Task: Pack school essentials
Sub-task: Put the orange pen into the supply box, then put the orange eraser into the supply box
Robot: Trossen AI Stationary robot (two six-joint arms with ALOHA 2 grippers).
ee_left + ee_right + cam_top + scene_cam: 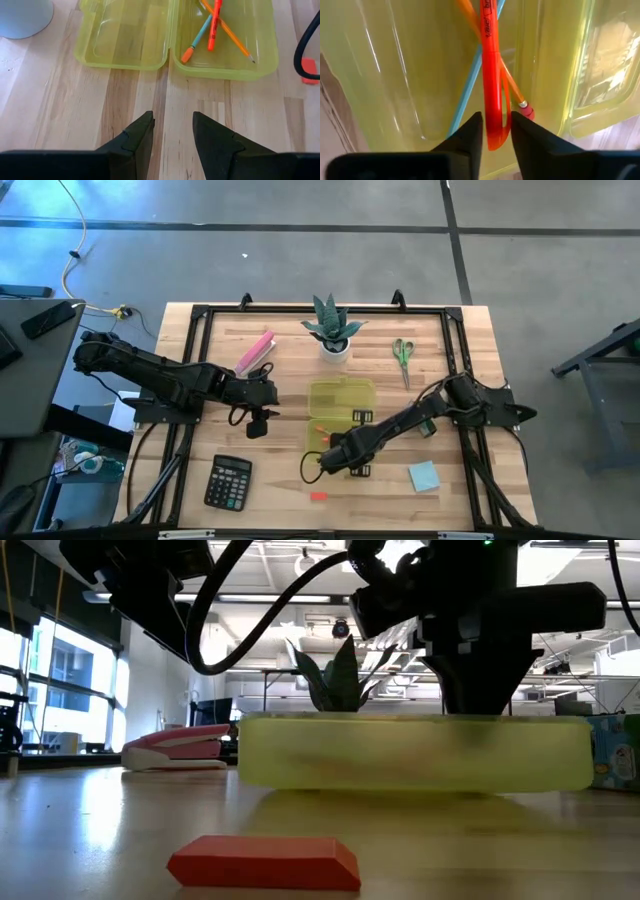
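Observation:
An open yellow-green clear case [340,395] lies at mid-table. In its tray lie a blue-green pencil [196,42], an orange pencil [231,36] and a red-orange pen [491,75]. My right gripper [496,131] reaches down into the tray [338,455], opening around the pen. My left gripper [172,122] is open over bare wood just left of the case [258,423]. Green-handled scissors [402,358] lie flat at the far right. A light-blue note pad [424,476] and a small red-orange block [318,496] lie near the front edge. My right gripper has the red-orange pen's end loose between its two parted fingers. The fingers come slanting down from the table's right, roughly along the pen. The rest of the pen lies in the case's tray, crossing the two pencils.
A black calculator [228,482] sits near the front left. A pink bar [255,352] lies at the far left of the case. A potted plant [335,330] stands behind the case. A black frame [200,320] rims the table.

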